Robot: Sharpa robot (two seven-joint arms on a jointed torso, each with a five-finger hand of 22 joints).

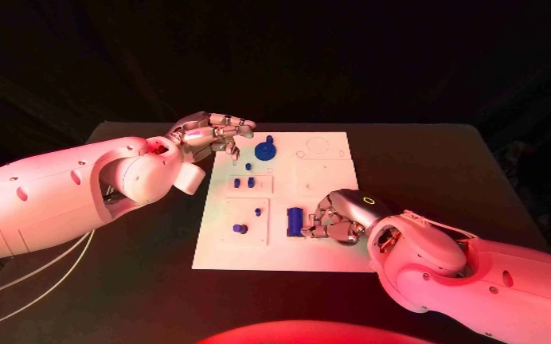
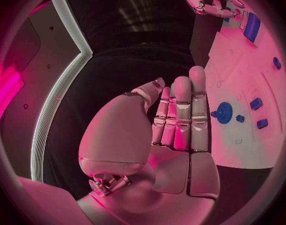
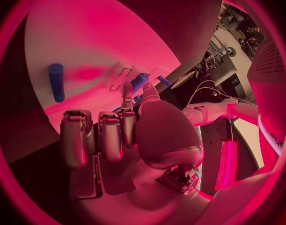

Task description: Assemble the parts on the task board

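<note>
Black tabletop (image 1: 436,161) under white flat task board (image 1: 327,201): ribbed blue cylinder part (image 1: 295,220) standing just beside curled, empty right hand (image 1: 333,218); left hand (image 1: 216,133) empty, fingers together.

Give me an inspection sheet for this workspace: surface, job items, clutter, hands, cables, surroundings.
Surface: black table, bare around the board.
Job items: white rectangular task board in the middle of the table; blue round gear-like part at its far end; small blue pegs mid-board; blue ribbed cylinder at its near end.
Clutter: nothing seen.
Hands: left hand at the board's far left corner, fingers together, holding nothing; right hand curled beside the cylinder, grip cannot be told.
Cables: pale cables below the left arm.
Surroundings: dark backdrop.
</note>
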